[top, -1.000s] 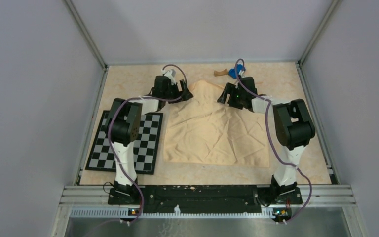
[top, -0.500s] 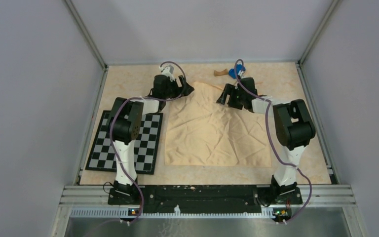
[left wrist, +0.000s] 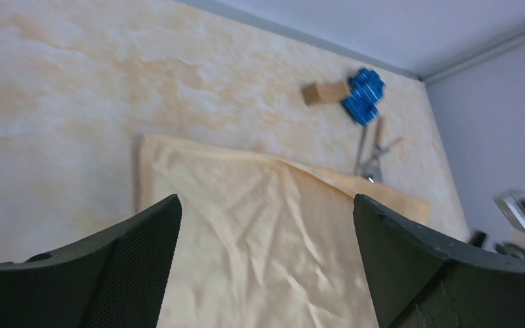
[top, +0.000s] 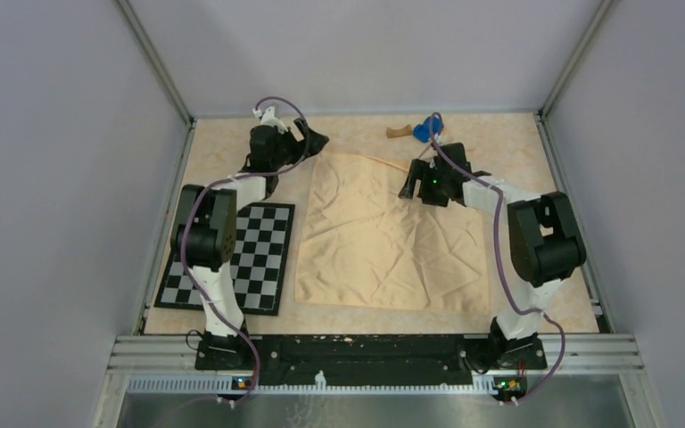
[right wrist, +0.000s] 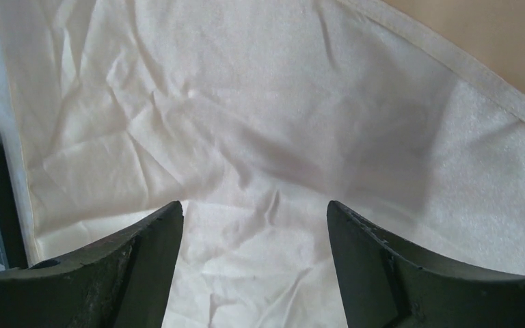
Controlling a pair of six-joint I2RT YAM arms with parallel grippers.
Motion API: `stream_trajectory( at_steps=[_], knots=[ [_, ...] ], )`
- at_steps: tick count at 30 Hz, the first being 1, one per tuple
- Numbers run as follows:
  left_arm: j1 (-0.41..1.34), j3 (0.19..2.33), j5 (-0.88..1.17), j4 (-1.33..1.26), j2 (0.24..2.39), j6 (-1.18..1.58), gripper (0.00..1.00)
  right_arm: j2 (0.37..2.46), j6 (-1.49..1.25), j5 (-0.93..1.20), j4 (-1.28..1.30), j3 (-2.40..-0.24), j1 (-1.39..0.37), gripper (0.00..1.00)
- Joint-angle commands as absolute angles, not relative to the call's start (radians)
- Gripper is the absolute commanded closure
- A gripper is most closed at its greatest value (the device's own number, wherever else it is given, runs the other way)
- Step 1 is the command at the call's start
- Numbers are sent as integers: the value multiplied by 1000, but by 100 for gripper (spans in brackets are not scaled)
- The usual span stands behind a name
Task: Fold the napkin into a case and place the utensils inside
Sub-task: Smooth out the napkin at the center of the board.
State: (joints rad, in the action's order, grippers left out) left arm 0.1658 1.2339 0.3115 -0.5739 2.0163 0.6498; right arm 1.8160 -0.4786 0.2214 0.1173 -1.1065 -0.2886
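The peach-orange napkin (top: pixel 383 241) lies spread out and wrinkled in the middle of the table, not folded into a case. My left gripper (top: pixel 314 140) is open and empty just beyond the napkin's far left corner; its wrist view looks down on the cloth (left wrist: pixel 260 225) between the open jaws (left wrist: pixel 266 205). My right gripper (top: pixel 410 185) is open and empty above the napkin's far right part, with cloth (right wrist: pixel 246 102) below its jaws (right wrist: pixel 254 208). The silver utensils (left wrist: pixel 372 156) lie beyond the napkin's far edge, near the blue toy car.
A blue toy car (top: pixel 426 130) and a brown wooden block (top: pixel 398 133) sit at the back of the table, also in the left wrist view (left wrist: pixel 364 96). The checkerboard mat (top: pixel 250 259) lies left of the napkin, under the left arm. Grey walls enclose the table.
The napkin's far edge, bunched between the two grippers a second ago, now lies spread flat. The left gripper has moved back and left off the cloth; the right has shifted slightly toward the table's near edge.
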Motion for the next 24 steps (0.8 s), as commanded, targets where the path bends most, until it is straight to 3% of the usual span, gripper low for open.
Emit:
stream_trajectory(
  at_steps=[1, 8, 15, 24],
  knots=[
    [249, 1133, 466, -344, 1800, 638, 1, 1735, -443, 187, 225, -1079, -301, 24],
    [507, 883, 389, -297, 1653, 665, 1, 1658, -485, 207, 172, -872, -302, 24],
    [591, 699, 305, -320, 1610, 790, 1, 1505, -479, 212, 183, -705, -305, 24],
    [725, 482, 256, -361, 1476, 902, 1, 1302, -464, 148, 337, -737, -274, 22]
  ],
)
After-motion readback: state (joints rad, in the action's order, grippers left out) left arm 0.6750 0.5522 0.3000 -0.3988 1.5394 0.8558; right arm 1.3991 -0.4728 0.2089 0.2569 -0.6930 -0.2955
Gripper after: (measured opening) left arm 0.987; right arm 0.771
